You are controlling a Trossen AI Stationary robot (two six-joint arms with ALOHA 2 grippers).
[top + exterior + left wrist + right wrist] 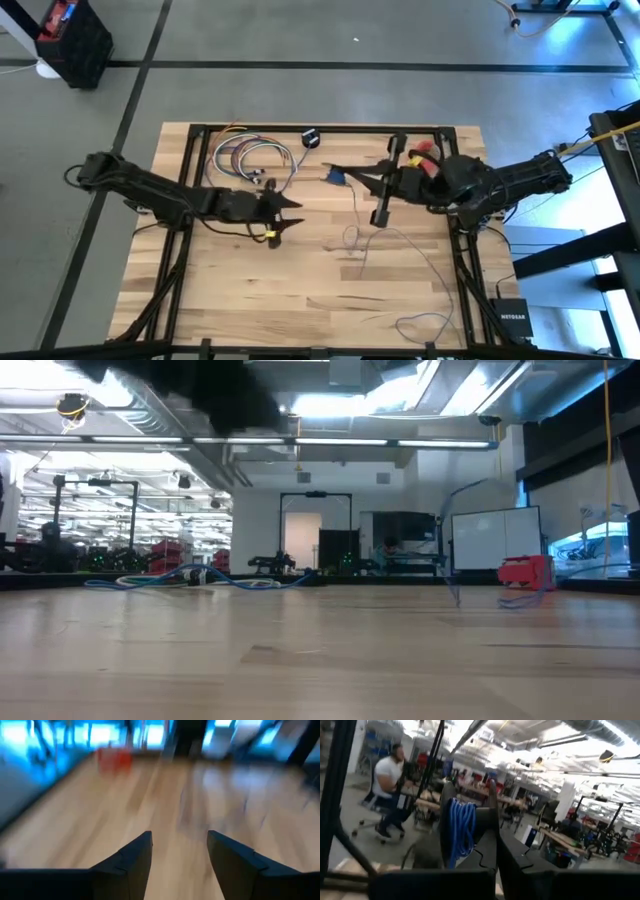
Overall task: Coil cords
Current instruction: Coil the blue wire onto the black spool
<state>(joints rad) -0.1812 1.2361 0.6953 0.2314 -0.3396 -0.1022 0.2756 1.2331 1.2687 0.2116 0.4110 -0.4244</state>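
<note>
The left gripper (288, 216) hovers over the wooden table (300, 290) with its fingers (135, 862) spread and nothing between them. Just beyond it lies a loose pile of coiled cords (250, 158) with a small black puck (311, 138). The right gripper (335, 172) has its fingers pressed together, pinching a blue cord bundle (460, 830); thin cord (385, 240) trails across the table below it.

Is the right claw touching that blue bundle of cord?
Touching. The right wrist view shows the blue cord coil pressed against the fingertips of the shut right gripper.
</note>
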